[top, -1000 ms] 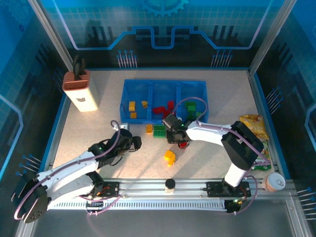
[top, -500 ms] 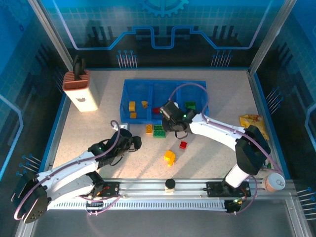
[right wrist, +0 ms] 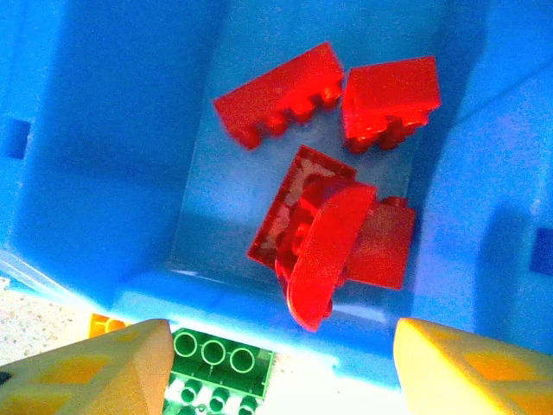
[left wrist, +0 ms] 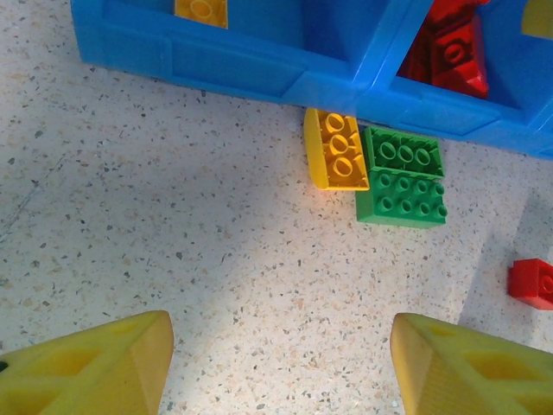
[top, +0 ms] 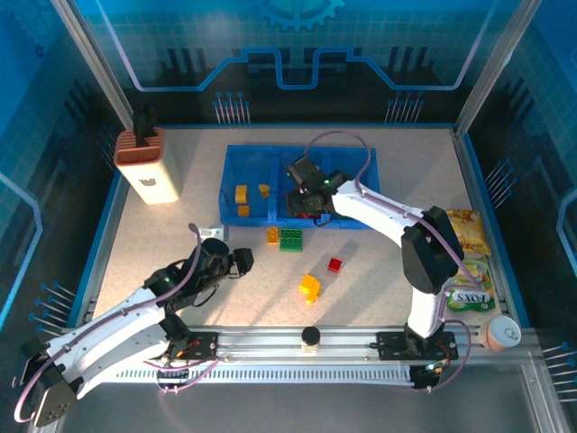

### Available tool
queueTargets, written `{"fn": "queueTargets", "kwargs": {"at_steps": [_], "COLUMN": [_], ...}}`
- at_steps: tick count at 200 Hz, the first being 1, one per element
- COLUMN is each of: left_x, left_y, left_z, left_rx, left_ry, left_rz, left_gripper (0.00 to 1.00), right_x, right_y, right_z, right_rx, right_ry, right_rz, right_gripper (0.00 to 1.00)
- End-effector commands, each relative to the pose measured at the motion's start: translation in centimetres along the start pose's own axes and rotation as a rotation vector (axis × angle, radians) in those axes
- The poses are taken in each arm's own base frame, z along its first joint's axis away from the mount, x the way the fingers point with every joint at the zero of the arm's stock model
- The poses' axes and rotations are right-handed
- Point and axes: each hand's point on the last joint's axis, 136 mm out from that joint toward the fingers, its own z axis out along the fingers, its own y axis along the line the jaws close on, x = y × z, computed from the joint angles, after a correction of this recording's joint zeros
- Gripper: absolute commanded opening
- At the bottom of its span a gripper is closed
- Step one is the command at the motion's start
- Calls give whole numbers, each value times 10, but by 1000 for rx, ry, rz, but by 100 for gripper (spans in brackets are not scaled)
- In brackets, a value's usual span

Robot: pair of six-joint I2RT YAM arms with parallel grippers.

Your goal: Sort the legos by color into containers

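The containers are three compartments of one blue bin. Yellow legos lie in the left one. Red legos lie in the middle one. My right gripper hangs over the middle compartment's front wall, open. A curved red lego lies below it on the other red legos. On the table in front of the bin lie a yellow lego, two green legos, a small red lego and an orange-yellow lego. My left gripper is open low over bare table, short of the yellow and green legos.
A white and brown box with a black handle stands at the back left. Snack packets and a cup sit along the right edge. A small white item lies left of the bin's front corner.
My right gripper rose from the table's red lego to the middle compartment and opened, letting go of a curved red lego. The left arm drew back slightly.
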Motion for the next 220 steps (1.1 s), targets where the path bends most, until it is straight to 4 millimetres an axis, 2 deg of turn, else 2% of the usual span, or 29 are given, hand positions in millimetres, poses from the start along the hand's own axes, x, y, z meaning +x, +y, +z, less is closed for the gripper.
{"fn": "queueTargets", "kwargs": {"at_steps": [1, 27, 63, 99, 124, 131, 153, 220], "left_x": [-6, -5, -1, 2, 1, 2, 2, -2], "left_y": [-3, -5, -6, -13, -16, -16, -16, -18], "left_z": [-1, 1, 10, 19, 22, 22, 22, 21], "left_rx": [3, 4, 10, 22, 30, 28, 27, 27], "left_ry": [-1, 3, 18, 42, 46, 48, 50, 46], "left_rz": [-10, -5, -3, 1, 1, 0, 0, 3], "left_gripper": [68, 68, 68, 68, 68, 68, 68, 68], "right_x": [5, 27, 80, 129, 150, 164, 175, 178], "right_y": [-5, -14, -37, -60, -64, -69, -69, -50], "right_z": [-29, -43, -45, -35, -24, -17, -10, 8], "right_rx": [11, 29, 63, 92, 84, 96, 94, 54], "right_ry": [-35, -42, 11, 89, 133, 165, 189, 221], "right_rz": [-14, -8, 30, 70, 88, 85, 90, 81], "right_gripper": [70, 70, 70, 71, 71, 70, 70, 67]}}
